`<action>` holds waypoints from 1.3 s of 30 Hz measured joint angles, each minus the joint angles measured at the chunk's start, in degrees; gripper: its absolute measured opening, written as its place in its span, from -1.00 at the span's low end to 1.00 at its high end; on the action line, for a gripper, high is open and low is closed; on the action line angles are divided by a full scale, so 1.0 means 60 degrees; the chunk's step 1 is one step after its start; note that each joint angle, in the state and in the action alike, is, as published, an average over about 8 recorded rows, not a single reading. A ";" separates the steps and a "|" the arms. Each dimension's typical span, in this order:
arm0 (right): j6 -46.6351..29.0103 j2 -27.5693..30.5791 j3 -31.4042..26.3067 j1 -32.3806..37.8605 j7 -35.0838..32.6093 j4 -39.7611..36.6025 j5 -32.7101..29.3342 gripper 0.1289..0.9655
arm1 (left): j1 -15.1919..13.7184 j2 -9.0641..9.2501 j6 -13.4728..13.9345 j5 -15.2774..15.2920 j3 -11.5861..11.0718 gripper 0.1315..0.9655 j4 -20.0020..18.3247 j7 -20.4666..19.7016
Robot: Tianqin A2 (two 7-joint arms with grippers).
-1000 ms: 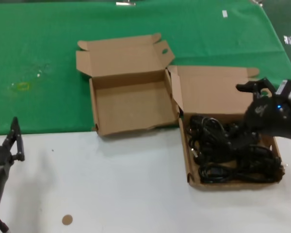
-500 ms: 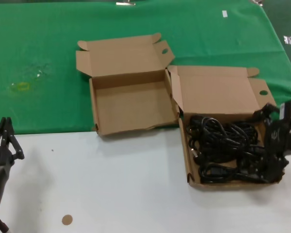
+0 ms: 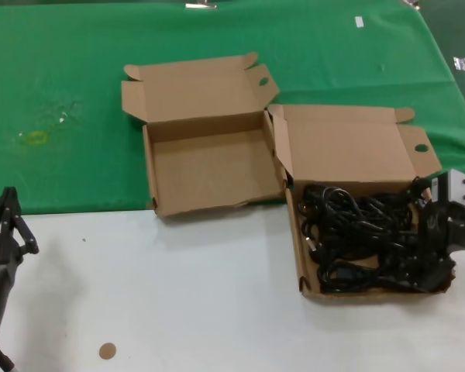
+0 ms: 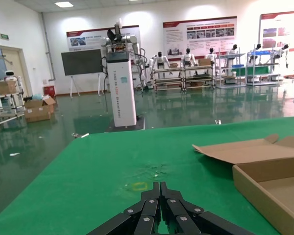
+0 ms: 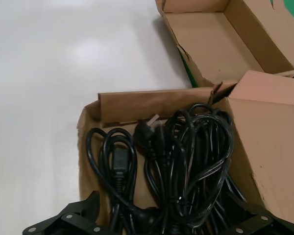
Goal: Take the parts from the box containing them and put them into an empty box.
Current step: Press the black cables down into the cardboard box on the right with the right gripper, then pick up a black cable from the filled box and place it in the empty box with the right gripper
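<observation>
The black power cords lie tangled in the right cardboard box, whose plain lid stands open behind them. The empty box stands open to its left, its lid ending in a wavy flap. My right gripper is open and low over the right end of the cord pile. In the right wrist view its fingers spread wide on either side of the cords, holding nothing, with the empty box beyond. My left gripper is shut and empty at the table's left edge, parked.
Green cloth covers the far half of the table and white surface the near half. A small brown disc lies near the front left. The two boxes touch at their adjoining corners. The left wrist view shows the shut gripper over green cloth.
My right gripper has moved from above the box's middle out to its right end and come down lower onto the cords. The left gripper has closed.
</observation>
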 joint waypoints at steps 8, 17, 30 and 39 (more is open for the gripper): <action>-0.0290 -0.0577 0.0547 -0.0054 -0.0208 -0.0470 -0.0630 0.76 | 0.0000 0.0000 0.0000 0.0000 0.0000 -0.95 0.0000 0.0000; -0.0567 -0.0955 0.1012 -0.0087 -0.0444 -0.0795 -0.1107 0.38 | 0.0000 0.0000 0.0000 0.0001 0.0000 -0.95 0.0000 0.0000; -0.0864 -0.1175 0.1487 -0.0178 -0.0745 -0.1019 -0.1408 -0.21 | 0.0000 0.0000 0.0000 0.0000 0.0000 -0.95 0.0000 0.0000; -0.1110 -0.1259 0.1683 -0.0033 -0.0723 -0.0954 -0.1595 -0.62 | 0.0000 0.0000 0.0000 0.0000 0.0000 -0.95 0.0000 0.0000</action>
